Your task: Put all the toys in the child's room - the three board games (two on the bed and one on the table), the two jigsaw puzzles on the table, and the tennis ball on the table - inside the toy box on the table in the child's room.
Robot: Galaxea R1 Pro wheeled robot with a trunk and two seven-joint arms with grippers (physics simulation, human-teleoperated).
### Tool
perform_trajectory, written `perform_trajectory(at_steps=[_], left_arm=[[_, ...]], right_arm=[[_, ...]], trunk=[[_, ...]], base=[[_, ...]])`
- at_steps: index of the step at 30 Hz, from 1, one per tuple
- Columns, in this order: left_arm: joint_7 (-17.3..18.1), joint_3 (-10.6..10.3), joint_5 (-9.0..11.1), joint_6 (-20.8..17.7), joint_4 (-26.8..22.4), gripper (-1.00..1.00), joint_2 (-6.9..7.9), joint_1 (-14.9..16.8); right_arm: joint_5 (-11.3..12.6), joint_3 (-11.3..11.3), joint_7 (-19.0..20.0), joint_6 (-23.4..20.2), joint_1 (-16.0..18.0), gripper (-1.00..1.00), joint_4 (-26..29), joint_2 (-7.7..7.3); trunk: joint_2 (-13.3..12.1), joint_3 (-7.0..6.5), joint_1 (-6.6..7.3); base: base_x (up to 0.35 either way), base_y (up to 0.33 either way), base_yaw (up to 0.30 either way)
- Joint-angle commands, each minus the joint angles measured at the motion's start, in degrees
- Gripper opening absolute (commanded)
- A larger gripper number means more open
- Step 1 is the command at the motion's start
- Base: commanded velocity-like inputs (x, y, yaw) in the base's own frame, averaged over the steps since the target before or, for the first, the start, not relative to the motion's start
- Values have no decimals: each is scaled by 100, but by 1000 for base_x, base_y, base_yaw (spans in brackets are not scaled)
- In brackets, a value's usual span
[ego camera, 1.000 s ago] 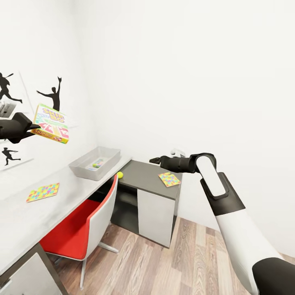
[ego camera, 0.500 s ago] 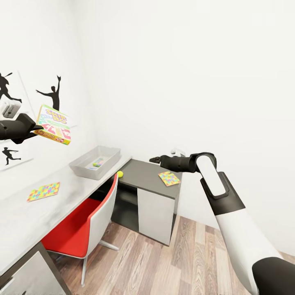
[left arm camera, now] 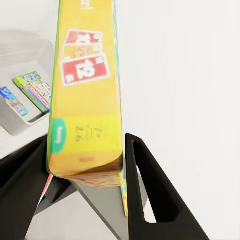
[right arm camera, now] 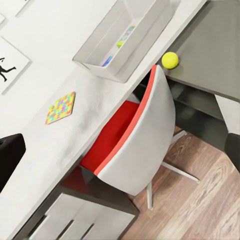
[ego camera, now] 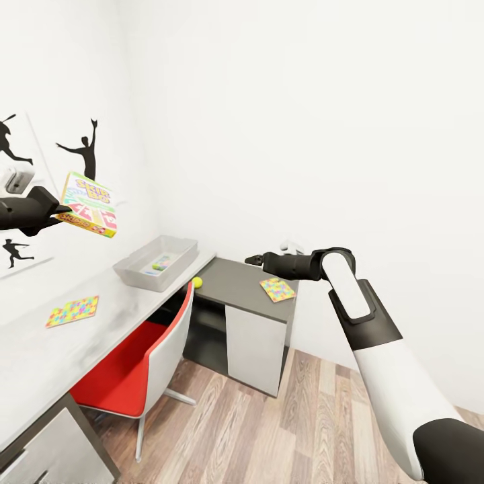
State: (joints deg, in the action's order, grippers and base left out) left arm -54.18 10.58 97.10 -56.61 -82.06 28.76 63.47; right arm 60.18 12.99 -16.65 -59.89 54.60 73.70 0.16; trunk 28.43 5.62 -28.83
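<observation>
Since the earlier frame, camera shifted slightly; left tool [ego camera: 57,214] clamps SKIP-BO box [ego camera: 89,204] above desk [ego camera: 40,349]; toy box [ego camera: 138,269] lies ahead, lower; right tool [ego camera: 251,259] state indeterminable.

Table [ego camera: 40,349]: toy box [ego camera: 138,272], puzzle [ego camera: 72,310], ball [ego camera: 197,282]

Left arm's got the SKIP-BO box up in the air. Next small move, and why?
Probably carry the SKIP-BO box forward and down toward the toy box. The left gripper holds it clamped, high above the table and short of the tray, which already holds two small game boxes.
</observation>
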Motion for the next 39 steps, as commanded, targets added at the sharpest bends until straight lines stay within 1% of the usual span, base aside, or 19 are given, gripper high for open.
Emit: perform_trajectory(at_steps=[1,14,39], left_arm=[[-58,5,55,-17,-3,-100,0,8],[-58,13,55,-28,-3,-100,-2,8],[-40,-17,62,-44,-3,-100,-2,8]], right_arm=[[54,1,-58,-11,7,100,3,1],[55,9,-59,-11,-1,100,4,1],[55,49,-58,-11,-10,100,17,1]], trunk=[[-30,4,20],[-551,-107,305],[-551,129,305]], base=[[0,0,0],[0,0,0],[0,0,1]])
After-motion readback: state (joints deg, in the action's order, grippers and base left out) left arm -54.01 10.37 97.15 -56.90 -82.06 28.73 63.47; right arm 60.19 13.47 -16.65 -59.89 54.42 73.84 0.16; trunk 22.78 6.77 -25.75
